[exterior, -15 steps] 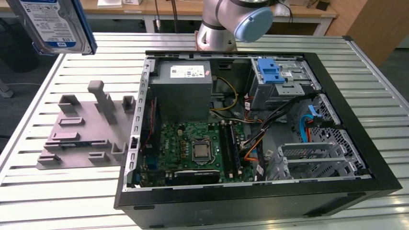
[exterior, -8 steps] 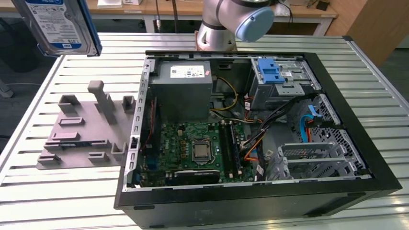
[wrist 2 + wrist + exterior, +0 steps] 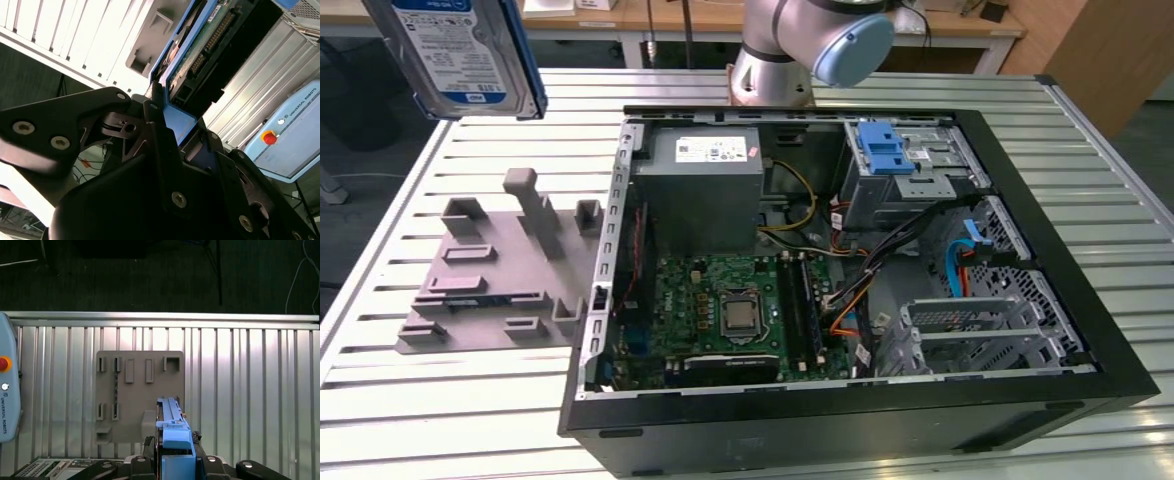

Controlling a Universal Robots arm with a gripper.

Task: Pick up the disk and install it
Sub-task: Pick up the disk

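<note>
The disk [image 3: 460, 55], silver with a blue-and-white label and blue side rails, hangs high in the air at the exterior view's top left, above the slatted table. In both wrist views my gripper [image 3: 172, 442] is shut on it. The first wrist view shows the disk [image 3: 172, 422] edge-on over the grey fixture [image 3: 137, 390]. In the second wrist view its blue rail and green circuit board [image 3: 207, 35] stick out past my black fingers [image 3: 155, 117]. The open computer case [image 3: 1067, 300] lies on the table, with its metal drive cage [image 3: 907, 185] at the front right.
A grey slotted fixture [image 3: 494, 275] with upright posts lies to the exterior view's left of the case. A grey power supply [image 3: 704, 190], motherboard [image 3: 727, 310] and cables fill the case. The arm's base [image 3: 781, 60] stands behind it. A teach pendant [image 3: 7, 400] lies on the table.
</note>
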